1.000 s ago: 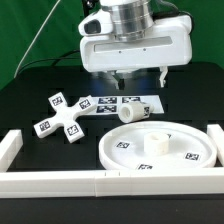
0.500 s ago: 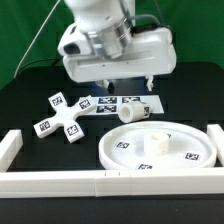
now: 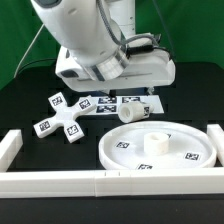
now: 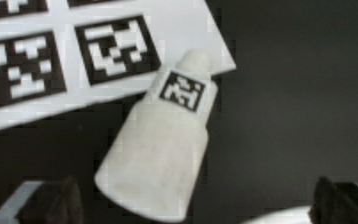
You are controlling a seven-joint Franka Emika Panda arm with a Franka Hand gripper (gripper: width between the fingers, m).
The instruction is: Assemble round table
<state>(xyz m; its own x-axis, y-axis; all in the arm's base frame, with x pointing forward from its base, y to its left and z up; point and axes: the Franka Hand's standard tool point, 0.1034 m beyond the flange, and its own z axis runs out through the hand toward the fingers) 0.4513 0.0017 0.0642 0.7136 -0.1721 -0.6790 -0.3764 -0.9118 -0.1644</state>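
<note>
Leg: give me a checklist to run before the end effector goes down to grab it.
1. End effector open and empty: ok, its fingers stand wide apart.
2. Leg free to grasp: ok, it lies on its side with nothing on it.
3. Leg centred between the fingers: not ok, it sits nearer one finger and runs askew.
4. Leg apart from the marker board: not ok, its tagged end overlaps the board's corner.
5. Height left above the leg: cannot tell.
6. Round disc and cross-shaped base out of the way: not ok, the base lies off to the side but the disc's rim is close by the leg.
</note>
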